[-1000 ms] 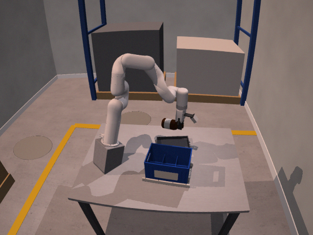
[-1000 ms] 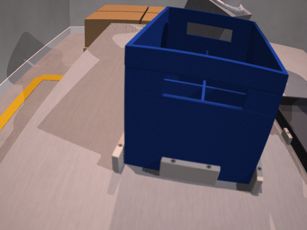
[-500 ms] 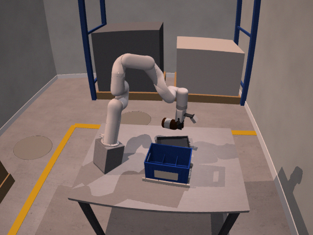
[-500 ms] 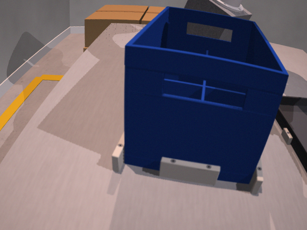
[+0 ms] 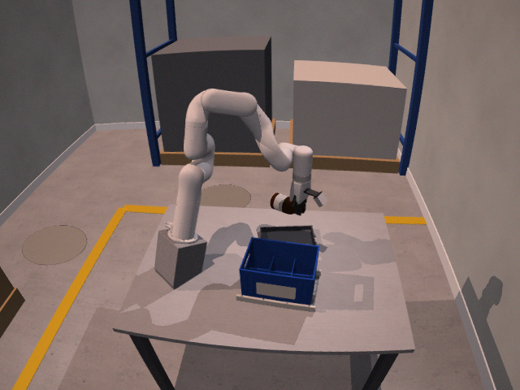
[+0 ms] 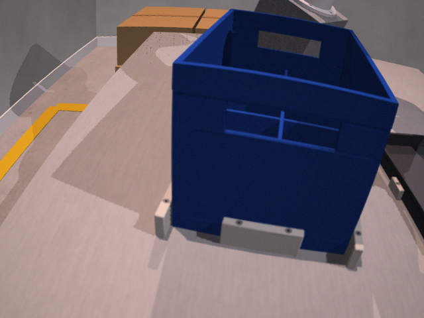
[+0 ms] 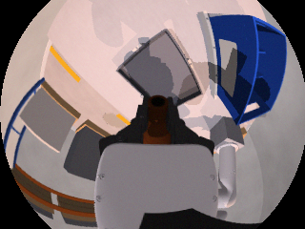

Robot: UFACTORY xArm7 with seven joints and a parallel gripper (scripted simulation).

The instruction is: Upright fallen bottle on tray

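Bottle held aloft, lying over, above the tray

I find the gripper (image 5: 299, 206) (image 7: 157, 103) closed on the brown bottle (image 5: 282, 203) (image 7: 157, 125) near its neck end. The bottle lies nearly sideways, raised off the table (image 5: 353, 331) (image 6: 103, 273) (image 7: 91, 62) and the tray (image 5: 286, 229) (image 6: 405, 205) (image 7: 164, 72). The tray sits on the table beside the blue crate (image 5: 277, 275) (image 6: 267, 177) (image 7: 245, 43), which stands upright and level between pale blocks (image 6: 262, 239).

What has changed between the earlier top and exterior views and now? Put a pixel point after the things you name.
Only a slight move: the labelled end of the bottle (image 5: 288, 205) (image 7: 157, 125) has risen a touch, so it tilts a little more. Nothing was newly grasped or let go; the gripper (image 5: 298, 206) (image 7: 157, 103) still holds it. The crate (image 5: 249, 285) (image 6: 273, 177) (image 7: 238, 29) and tray (image 5: 285, 236) (image 6: 407, 160) (image 7: 181, 72) stayed put.
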